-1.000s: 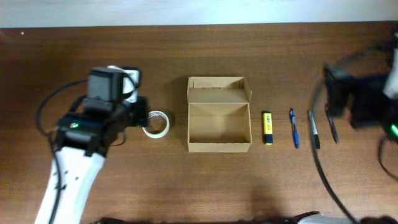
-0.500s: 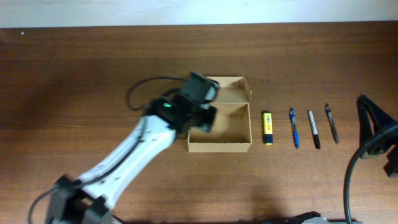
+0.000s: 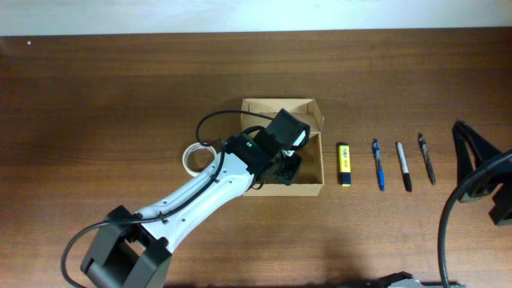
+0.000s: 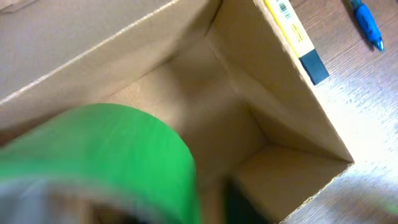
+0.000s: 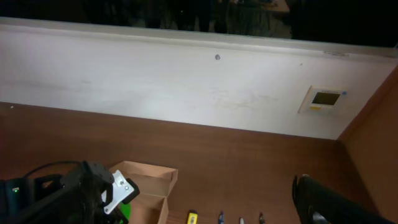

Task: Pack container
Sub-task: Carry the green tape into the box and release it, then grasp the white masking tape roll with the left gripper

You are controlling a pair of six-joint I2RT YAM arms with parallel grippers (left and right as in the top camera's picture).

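left hand (image 3: pixel 286 167) inside the container (image 3: pixel 276 120), gripping a green tape roll (image 4: pixel 106 155)
we judge it's held low over the floor to land flat; the container sits mid-counter (image 3: pixel 120 80), flap open, 1 white tape roll (image 3: pixel 189 162) just beside.

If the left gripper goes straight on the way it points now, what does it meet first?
Probably the floor of the container, as the left gripper points down into it; the green tape roll before it would touch first.
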